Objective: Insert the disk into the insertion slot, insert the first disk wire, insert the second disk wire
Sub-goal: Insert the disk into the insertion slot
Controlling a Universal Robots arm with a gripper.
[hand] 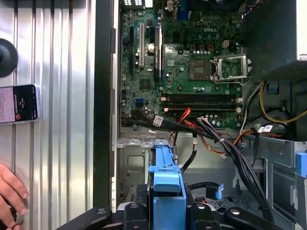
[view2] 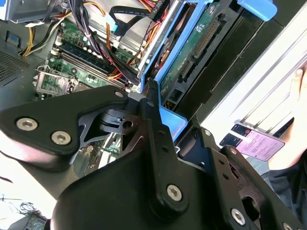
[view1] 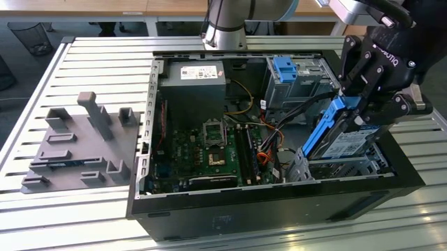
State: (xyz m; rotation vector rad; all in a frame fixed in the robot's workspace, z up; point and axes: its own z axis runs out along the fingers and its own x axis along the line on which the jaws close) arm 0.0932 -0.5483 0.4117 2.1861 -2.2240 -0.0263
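Exterior view puts my jaws clamped on the disk [view1: 344, 140], gripping the upper part of its blue carrier. The disk hangs steeply tilted inside the open computer case [view1: 279, 201], at the corner of the case nearest the tabletop [view1: 104, 52] edge on the exterior view's right. Its lower end is just above the insertion slot [view1: 346, 166]; I cannot tell whether the two touch. Beyond it stands the taller cage [view1: 297, 78] with the blue latch. A bundle of cables [view1: 269, 137] lies between the motherboard [view1: 209, 151] and the slot. In the second wrist view the disk's green circuit-board side [view2: 194, 50] shows past my fingers. A grey fixture plate [view1: 77, 141] lies on the tabletop beside the case, toward the exterior view's left edge. In the first wrist view a phone [hand: 18, 103] lies on the slats, with a person's hand [hand: 12, 191] near it.
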